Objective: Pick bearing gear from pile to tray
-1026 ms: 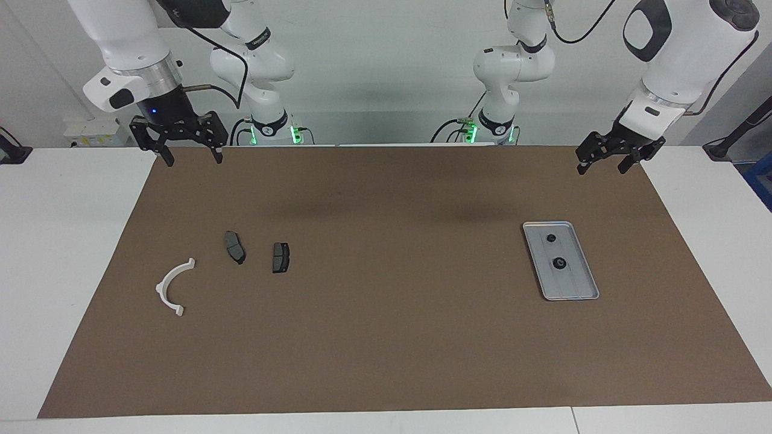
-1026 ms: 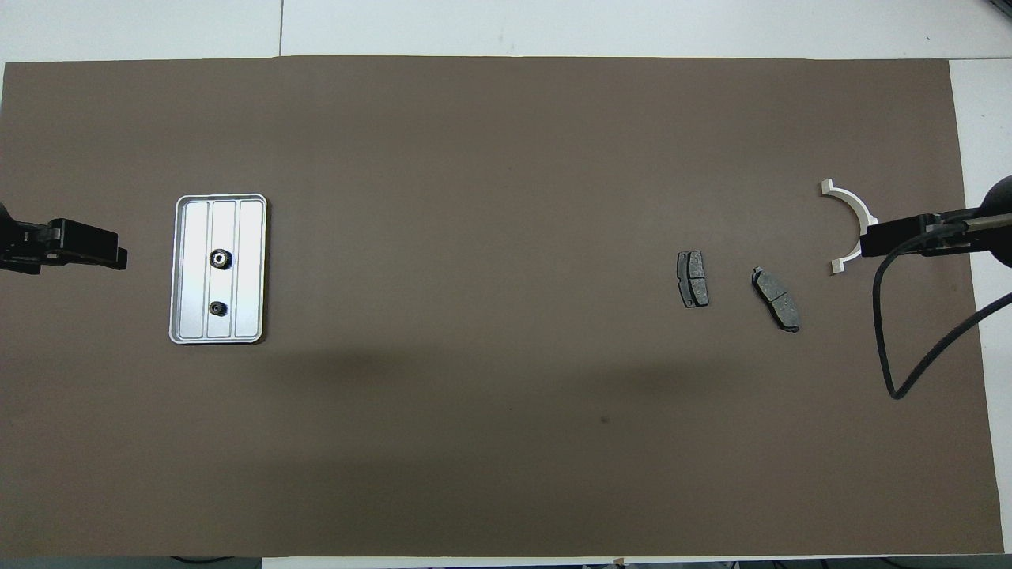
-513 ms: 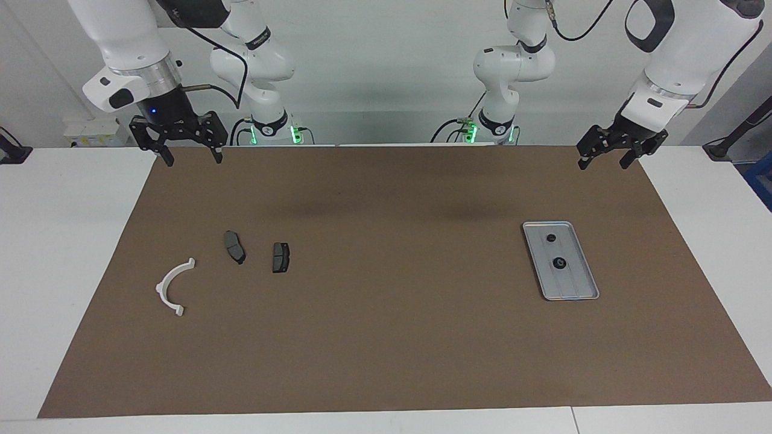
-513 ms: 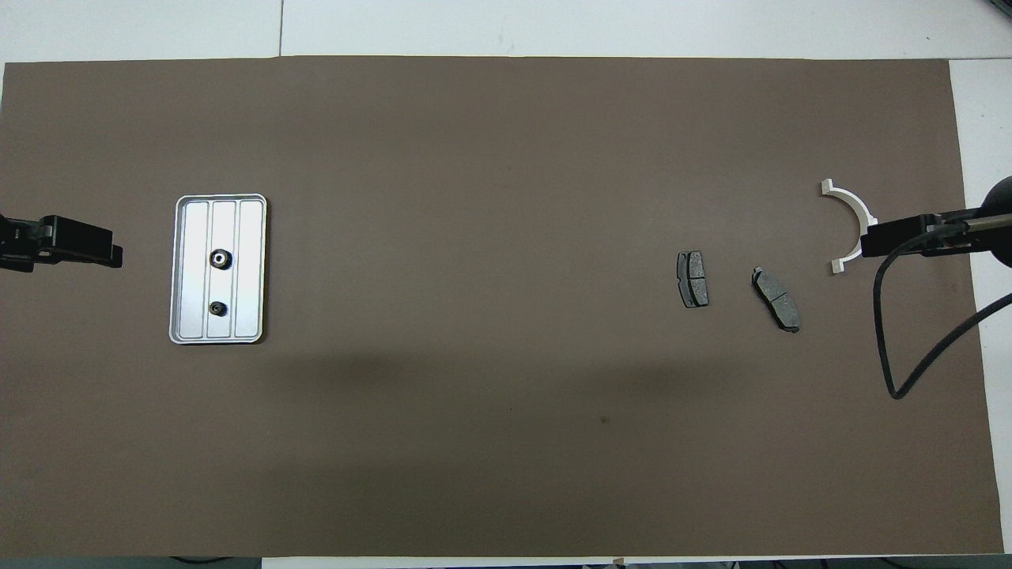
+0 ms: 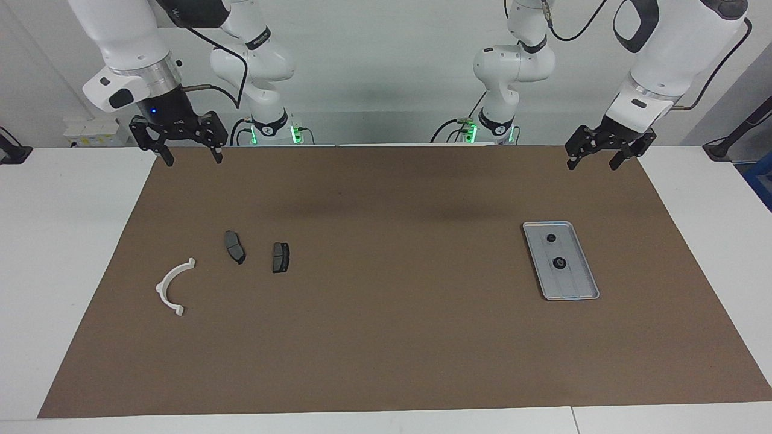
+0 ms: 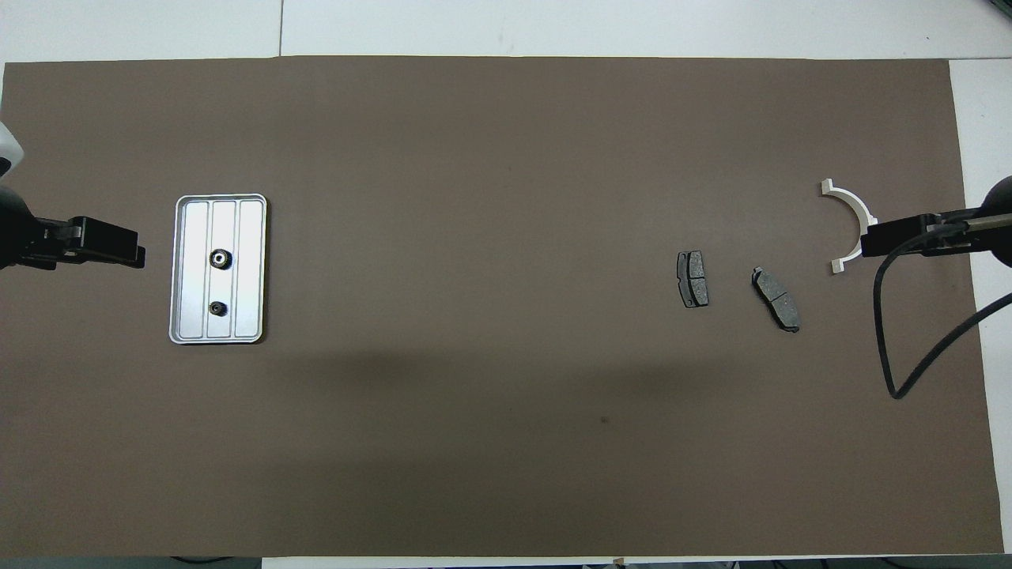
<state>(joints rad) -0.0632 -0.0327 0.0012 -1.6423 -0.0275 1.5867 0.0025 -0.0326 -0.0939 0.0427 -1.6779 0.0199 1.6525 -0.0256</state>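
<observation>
On the table: a brown mat [image 5: 386, 337] is being seen spread over the white table [image 5: 66, 241], and every part is lying on it.
Tray: the silver tray [image 5: 578, 291] is lying toward the left arm's end of the table, its long axis running from nearer the robots to farther from them, slightly slanted in the facing view.
Bearing gears: two small black round pieces are lying in the tray along its middle rib, the smaller gear [image 5: 550, 238] nearer to the robots and the larger gear [image 5: 559, 263] farther from them, apart from each other.
Pile: toward the right arm's end, the white bracket [image 5: 170, 287] is lying with its open side turned toward the table's middle; the slanted brake pad [image 5: 234, 247] and the squarer brake pad [image 5: 280, 257] are lying beside it, toward the table's middle, none touching.
Obstruction: nothing is being seen between the pile and the tray.
Left gripper: the left gripper [image 5: 594, 156] is being held in the air over the mat's edge at its own end, fingers spread, nothing in them.
Right gripper: the right gripper [image 5: 190, 154] is hanging over the middle of the mat's edge at its own end, fingers spread and bare.
</observation>
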